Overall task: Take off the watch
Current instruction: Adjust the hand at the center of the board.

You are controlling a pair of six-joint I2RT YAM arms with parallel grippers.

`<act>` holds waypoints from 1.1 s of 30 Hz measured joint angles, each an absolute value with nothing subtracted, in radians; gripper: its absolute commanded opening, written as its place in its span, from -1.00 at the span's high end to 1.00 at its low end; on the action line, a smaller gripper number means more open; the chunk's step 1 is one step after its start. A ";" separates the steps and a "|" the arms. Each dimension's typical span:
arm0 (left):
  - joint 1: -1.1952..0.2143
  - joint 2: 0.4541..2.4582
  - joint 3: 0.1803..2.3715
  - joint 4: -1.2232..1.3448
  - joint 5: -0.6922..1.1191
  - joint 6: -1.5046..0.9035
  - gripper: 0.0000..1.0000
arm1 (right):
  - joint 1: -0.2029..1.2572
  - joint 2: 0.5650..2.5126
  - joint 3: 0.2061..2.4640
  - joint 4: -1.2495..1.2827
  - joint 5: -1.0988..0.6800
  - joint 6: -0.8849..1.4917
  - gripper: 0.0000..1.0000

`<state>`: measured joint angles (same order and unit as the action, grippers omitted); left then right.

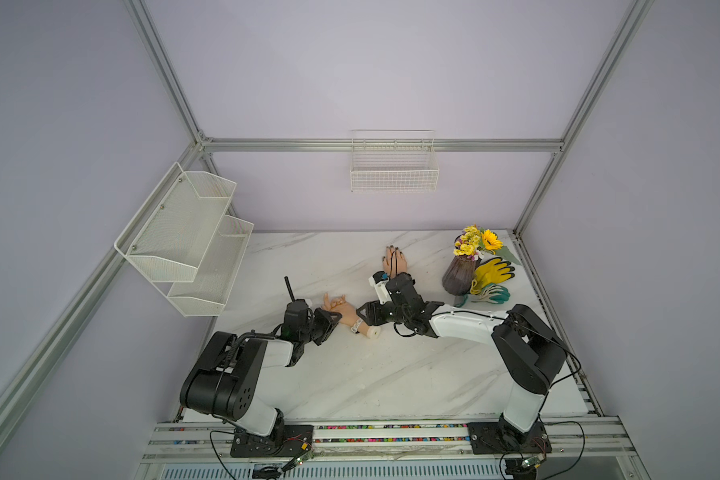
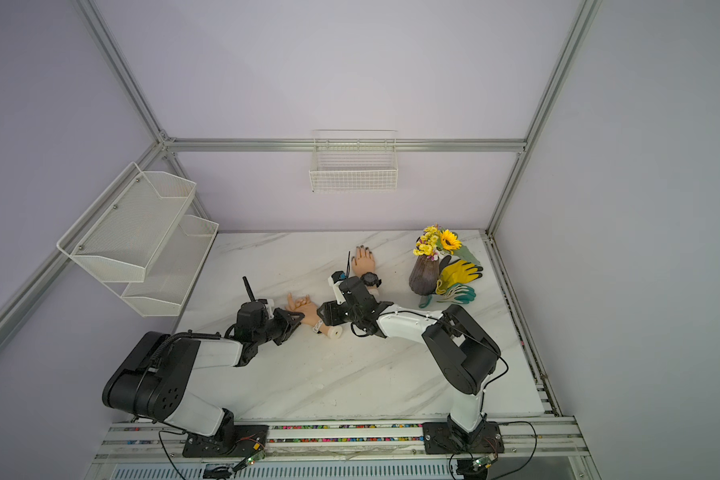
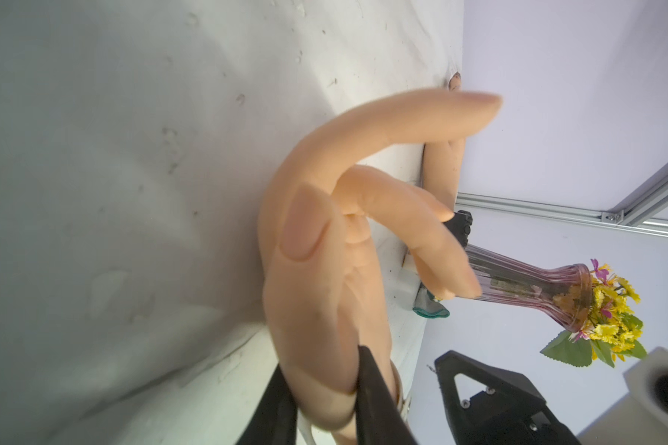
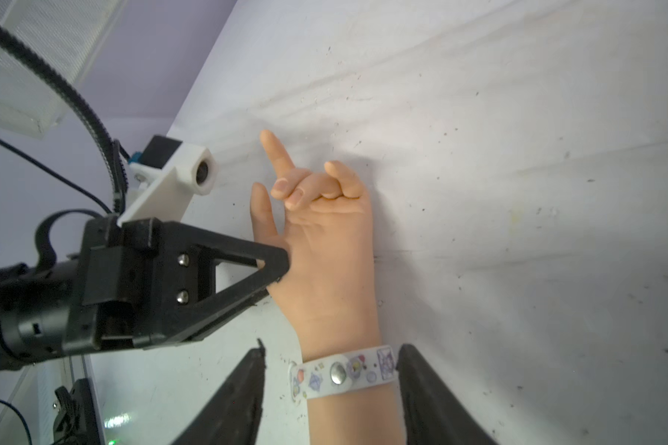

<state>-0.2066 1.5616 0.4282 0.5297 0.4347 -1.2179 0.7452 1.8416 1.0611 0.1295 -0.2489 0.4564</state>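
The watch (image 4: 378,366), a thin white band, is worn on the mannequin hand (image 4: 324,262), between the right gripper's (image 4: 332,348) parted fingers; the palm is clamped by the left gripper (image 3: 324,373). It is judged light and floppy, best pinched beside the snap (image 4: 338,373).

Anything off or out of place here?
Nothing spilled or damaged. One oddity: the far mannequin hand wears a black watch, yet the near hand is the one gripped; its white strap shows only a snap, no dial in view. Left pincer clamps its palm; right pincer straddles the strap, open.
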 measured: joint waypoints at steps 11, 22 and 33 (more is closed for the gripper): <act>-0.203 1.573 0.458 0.489 0.456 -1.159 0.92 | 0.742 1.884 1.070 0.136 -0.286 0.478 0.30; -0.203 1.555 0.468 0.433 0.444 -1.136 0.91 | 0.740 1.868 1.023 0.218 -0.351 0.530 0.49; -0.204 1.525 0.468 0.381 0.424 -1.106 0.91 | 0.734 1.866 0.949 0.348 -0.440 0.633 0.53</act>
